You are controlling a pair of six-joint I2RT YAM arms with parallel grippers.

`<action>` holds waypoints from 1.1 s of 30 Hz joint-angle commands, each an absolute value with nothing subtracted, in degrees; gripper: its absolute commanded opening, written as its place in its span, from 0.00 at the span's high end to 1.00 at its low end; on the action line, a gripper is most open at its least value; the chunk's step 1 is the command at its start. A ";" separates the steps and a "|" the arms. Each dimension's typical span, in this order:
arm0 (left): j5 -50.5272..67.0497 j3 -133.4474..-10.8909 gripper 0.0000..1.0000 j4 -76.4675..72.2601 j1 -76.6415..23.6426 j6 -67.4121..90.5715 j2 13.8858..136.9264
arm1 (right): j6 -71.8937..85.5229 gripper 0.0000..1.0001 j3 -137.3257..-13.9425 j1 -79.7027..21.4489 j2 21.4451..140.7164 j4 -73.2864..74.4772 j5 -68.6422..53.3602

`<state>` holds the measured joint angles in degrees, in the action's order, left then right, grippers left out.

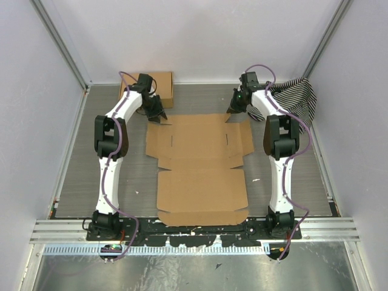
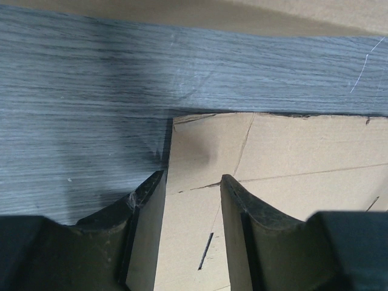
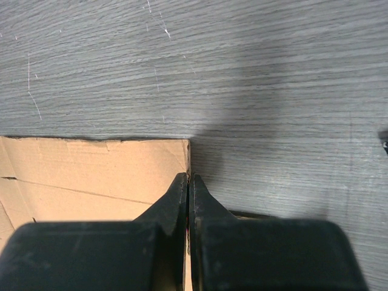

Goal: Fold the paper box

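Note:
The paper box (image 1: 200, 163) lies as a flat brown die-cut sheet in the middle of the table. My left gripper (image 1: 156, 116) is open over its far left corner; in the left wrist view the open gripper (image 2: 193, 179) straddles that corner flap (image 2: 200, 151), with a slot cut below. My right gripper (image 1: 232, 111) is at the far right corner. In the right wrist view the gripper (image 3: 189, 177) is shut on the thin right edge of the corner flap (image 3: 103, 170), which stands slightly raised.
A small folded brown cardboard box (image 1: 162, 85) stands at the back left, behind the left arm. A black-and-white striped cloth (image 1: 297, 97) lies at the back right by the wall. Grey wood-grain tabletop (image 1: 85, 163) surrounds the sheet; walls close in on both sides.

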<state>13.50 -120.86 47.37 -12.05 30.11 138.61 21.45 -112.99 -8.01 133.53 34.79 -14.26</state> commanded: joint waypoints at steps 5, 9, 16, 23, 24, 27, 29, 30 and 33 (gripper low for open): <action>16.99 -122.59 0.64 45.57 -12.57 31.04 138.37 | 22.76 0.98 -115.75 -7.91 133.30 33.70 -15.14; 16.62 -124.55 0.64 45.56 -13.58 31.60 137.11 | 22.70 0.97 -116.19 -7.91 133.66 34.01 -16.00; 16.43 -130.52 0.64 47.02 -16.30 32.03 138.89 | 22.50 0.94 -116.09 -7.98 133.62 34.33 -16.26; 18.14 -130.59 0.63 44.66 -17.77 33.77 140.69 | 22.00 0.87 -116.47 -8.16 133.84 34.58 -17.17; 18.53 -130.68 0.63 44.39 -17.84 34.17 141.31 | 21.87 0.86 -116.67 -8.19 133.98 34.73 -17.26; 18.79 -130.77 0.63 44.08 -18.14 34.93 142.75 | 21.64 0.78 -117.18 -8.35 134.04 34.98 -17.71; 18.52 -130.77 0.63 43.97 -18.28 34.98 143.43 | 21.47 0.72 -117.16 -8.47 133.90 34.94 -17.83; 18.46 -130.87 0.63 44.01 -18.28 34.91 143.74 | 21.33 0.70 -117.22 -8.56 133.93 34.90 -17.95; 17.97 -131.11 0.63 44.29 -18.29 34.83 144.55 | 21.18 0.66 -117.45 -8.90 134.20 34.58 -18.90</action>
